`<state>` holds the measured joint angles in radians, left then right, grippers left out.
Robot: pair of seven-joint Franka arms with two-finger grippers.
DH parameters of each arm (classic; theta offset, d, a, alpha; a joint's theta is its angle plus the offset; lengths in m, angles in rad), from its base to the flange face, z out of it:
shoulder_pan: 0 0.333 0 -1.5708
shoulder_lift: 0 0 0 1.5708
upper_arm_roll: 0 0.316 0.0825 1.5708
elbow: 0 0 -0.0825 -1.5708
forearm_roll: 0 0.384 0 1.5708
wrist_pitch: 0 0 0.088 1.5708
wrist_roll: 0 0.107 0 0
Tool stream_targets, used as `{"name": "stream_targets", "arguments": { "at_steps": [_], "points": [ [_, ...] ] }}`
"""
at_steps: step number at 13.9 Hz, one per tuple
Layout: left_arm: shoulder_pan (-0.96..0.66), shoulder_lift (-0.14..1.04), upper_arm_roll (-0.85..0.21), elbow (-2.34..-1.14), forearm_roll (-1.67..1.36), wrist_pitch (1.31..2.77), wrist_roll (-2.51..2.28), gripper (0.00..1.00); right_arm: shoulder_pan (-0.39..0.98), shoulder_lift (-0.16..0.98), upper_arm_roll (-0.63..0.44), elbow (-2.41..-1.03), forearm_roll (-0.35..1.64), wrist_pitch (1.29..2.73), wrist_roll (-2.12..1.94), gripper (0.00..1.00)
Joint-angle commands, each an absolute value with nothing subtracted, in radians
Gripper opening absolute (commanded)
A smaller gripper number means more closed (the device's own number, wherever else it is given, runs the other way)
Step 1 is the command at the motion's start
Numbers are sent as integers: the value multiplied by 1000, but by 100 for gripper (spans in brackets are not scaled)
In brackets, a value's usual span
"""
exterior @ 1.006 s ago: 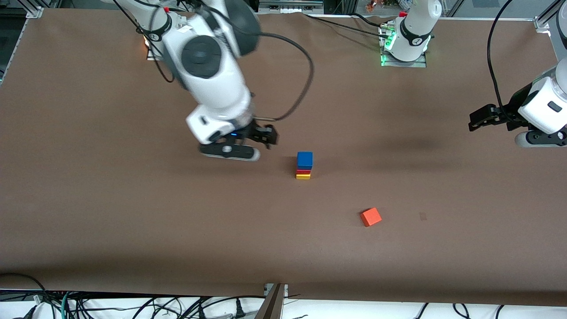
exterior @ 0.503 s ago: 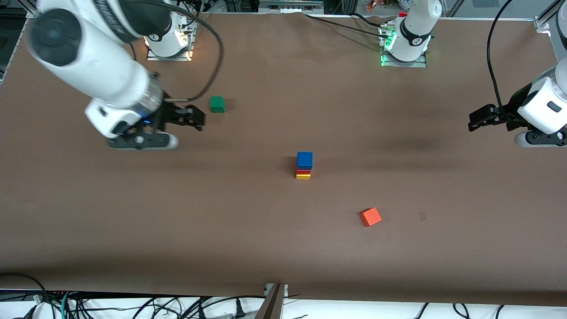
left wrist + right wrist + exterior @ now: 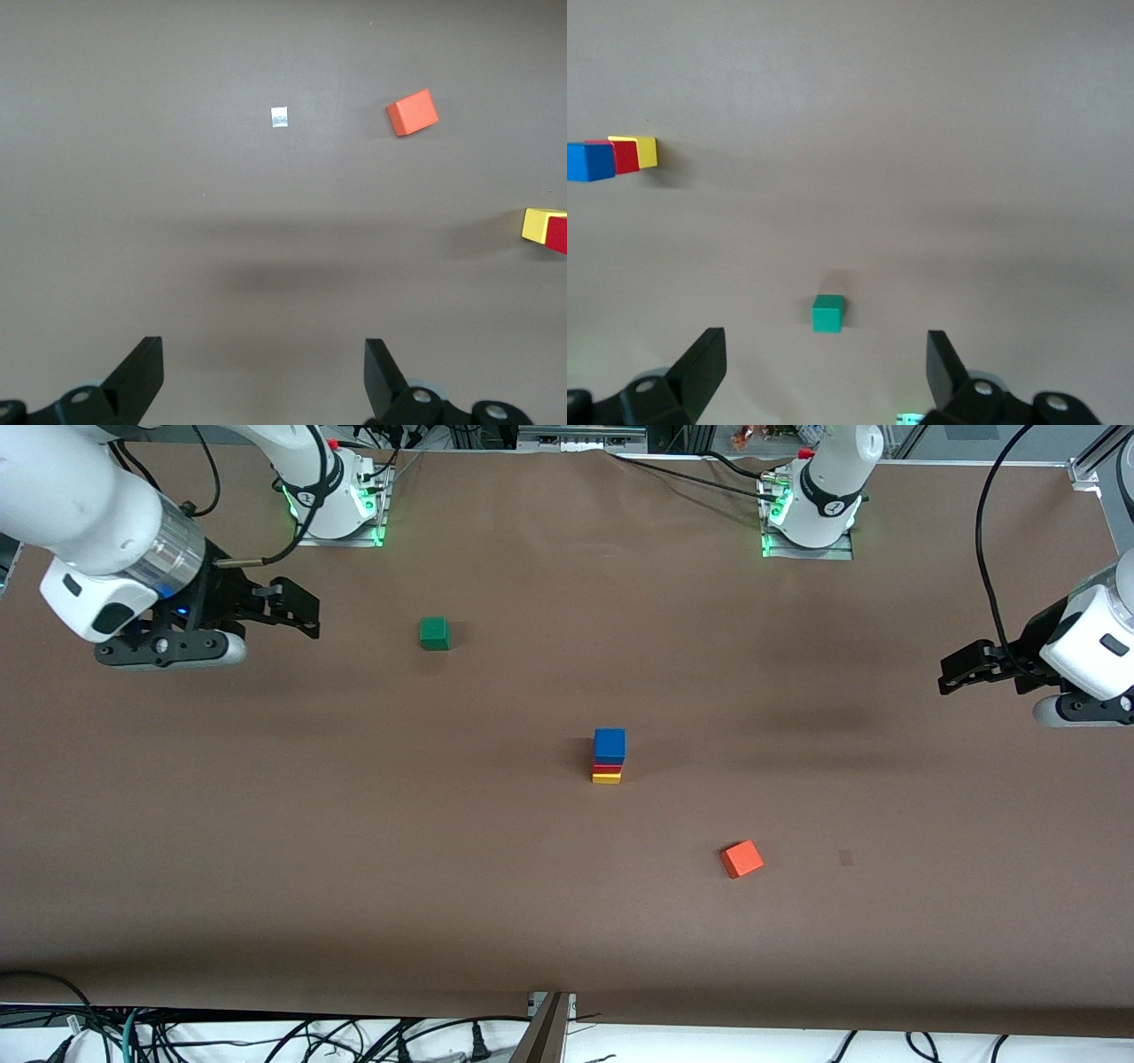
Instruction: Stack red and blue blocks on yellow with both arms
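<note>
A stack stands at mid-table: the blue block (image 3: 609, 744) on the red block (image 3: 607, 768) on the yellow cube (image 3: 606, 778). The right wrist view shows blue (image 3: 589, 162), red (image 3: 624, 156) and yellow (image 3: 645, 151). Of the stack, the left wrist view shows only the yellow cube (image 3: 537, 225) and a bit of the red block (image 3: 558, 235) at its edge. My right gripper (image 3: 299, 613) is open and empty, up in the air at the right arm's end of the table. My left gripper (image 3: 955, 671) is open and empty, raised at the left arm's end.
A green cube (image 3: 434, 633) lies between the stack and the right arm's base; it also shows in the right wrist view (image 3: 827, 313). An orange cube (image 3: 741, 859) lies nearer the front camera than the stack, also in the left wrist view (image 3: 412, 112). Cables run along the table's near edge.
My right arm has swung away from the stack toward its own end of the table, uncovering the green cube. The left gripper has barely shifted. The stack has not moved.
</note>
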<state>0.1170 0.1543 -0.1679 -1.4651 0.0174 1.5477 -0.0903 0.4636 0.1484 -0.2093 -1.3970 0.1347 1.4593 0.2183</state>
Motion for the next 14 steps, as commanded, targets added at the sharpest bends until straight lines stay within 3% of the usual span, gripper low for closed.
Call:
{"name": "stream_targets", "arguments": {
  "at_steps": [1,6,8,14],
  "points": [
    [112,170,-167,-1430,2,1529,-78,100,468,115,-236,-1457,112,1470,152,100],
    [110,172,-167,-1428,3,1529,-78,100,401,52,-230,-1567,66,1509,40,100],
    [110,172,-167,-1428,3,1529,-78,100,260,12,-108,-1614,55,1537,-40,100],
    [110,172,-169,-1428,3,1529,-78,100,230,26,-75,-1577,31,1525,-69,100]
  ]
}}
